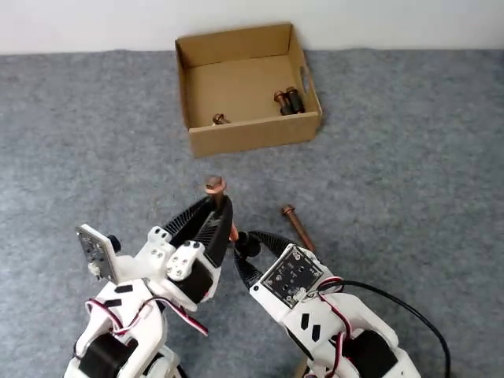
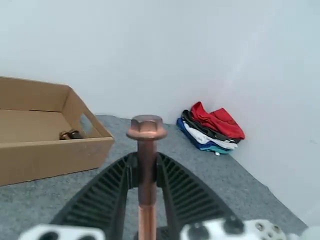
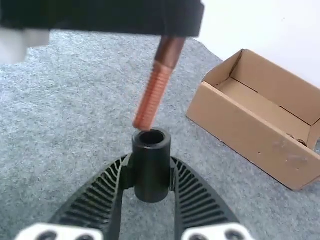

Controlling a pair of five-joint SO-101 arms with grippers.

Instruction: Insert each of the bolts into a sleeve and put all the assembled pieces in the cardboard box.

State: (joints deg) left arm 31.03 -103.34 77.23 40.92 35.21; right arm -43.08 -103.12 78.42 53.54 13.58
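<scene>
Copper bolt (image 2: 147, 131) pinched by left end effector (image 2: 146, 167) above sleeve (image 3: 150, 157) pinched by right end effector (image 3: 150, 175); loose bolt (image 1: 298, 227) nearby

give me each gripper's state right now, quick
Left gripper: closed, holding a copper bolt by its shank.
Right gripper: closed, holding a black sleeve.

The bolt (image 2: 145, 150) gripped in the left hand (image 2: 146, 162) is copper-toned metal with a soft sheen, smooth on the shank and finely threaded at its lower end. The sleeve (image 3: 150, 170) clamped in the right hand (image 3: 150, 162) is black, matt and smooth-walled. Both hands' fingers (image 3: 95, 200) are dull, ribbed black plastic. The cardboard box (image 1: 252, 135) is plain matt brown. The counter (image 1: 409, 173) is covered in rough, grey, felt-like carpet.
</scene>
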